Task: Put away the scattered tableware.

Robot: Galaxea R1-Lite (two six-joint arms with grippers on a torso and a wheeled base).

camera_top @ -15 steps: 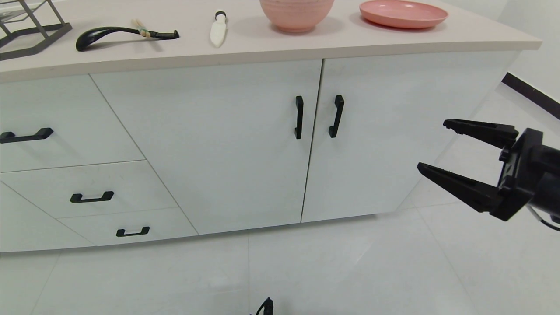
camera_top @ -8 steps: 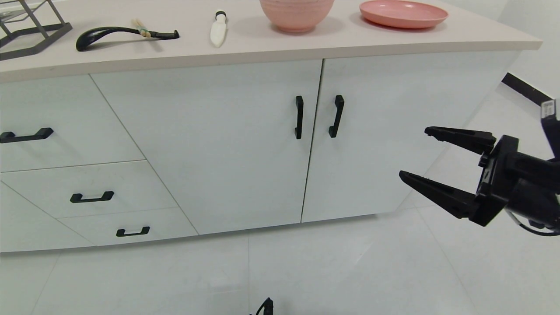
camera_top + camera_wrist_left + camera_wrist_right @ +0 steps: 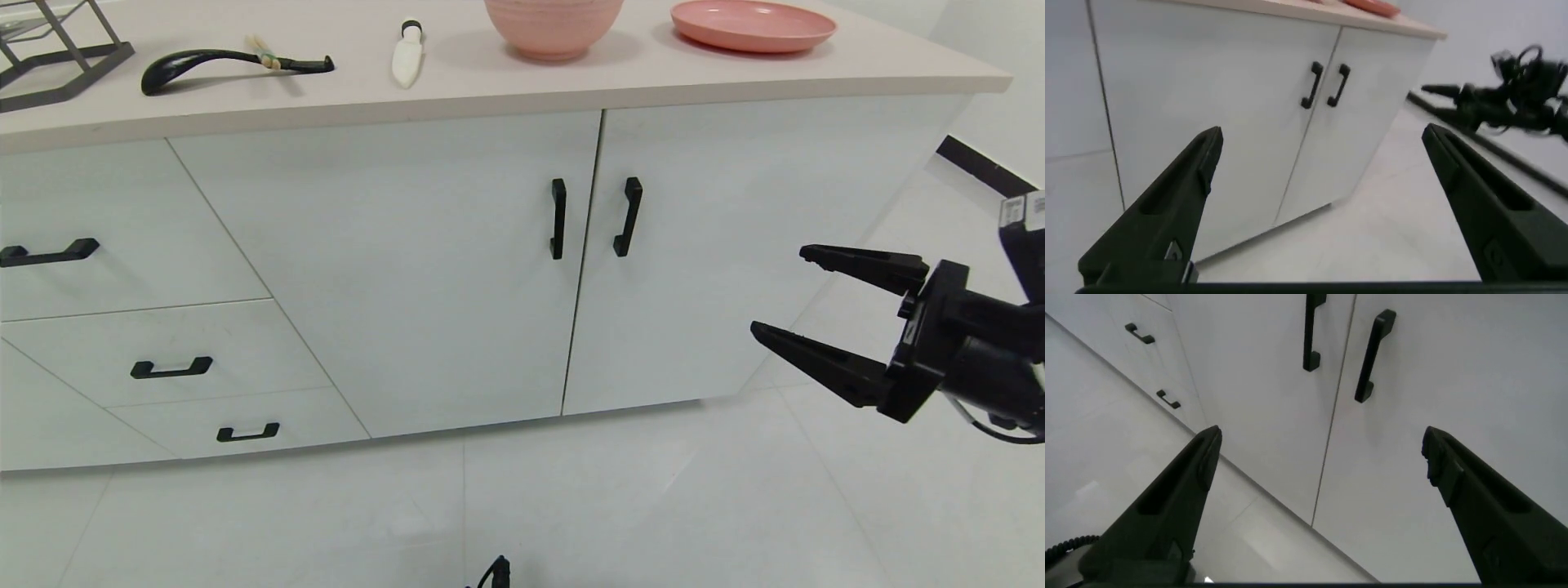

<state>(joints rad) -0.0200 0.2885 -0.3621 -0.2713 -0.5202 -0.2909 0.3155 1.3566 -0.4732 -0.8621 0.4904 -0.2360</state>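
Head view: right hand (image 3: 780, 291), spread, hangs lower right near the cabinet (image 3: 408, 245); bowl (image 3: 553, 24), plate (image 3: 753, 24), knife (image 3: 406, 57) and spoon (image 3: 188, 65) sit on the tabletop (image 3: 490, 82) up top. Probably the approach step; next, close on a door handle (image 3: 627, 216).

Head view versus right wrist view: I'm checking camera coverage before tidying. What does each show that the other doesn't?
Head view alone: the beige countertop with a pink ribbed bowl, flat pink plate, white knife, black ladle and black wire rack. Right wrist view alone: a coiled black cable and part of a grey device at the lower left. Both: two black vertical door handles, small black drawer handles, the open right gripper.
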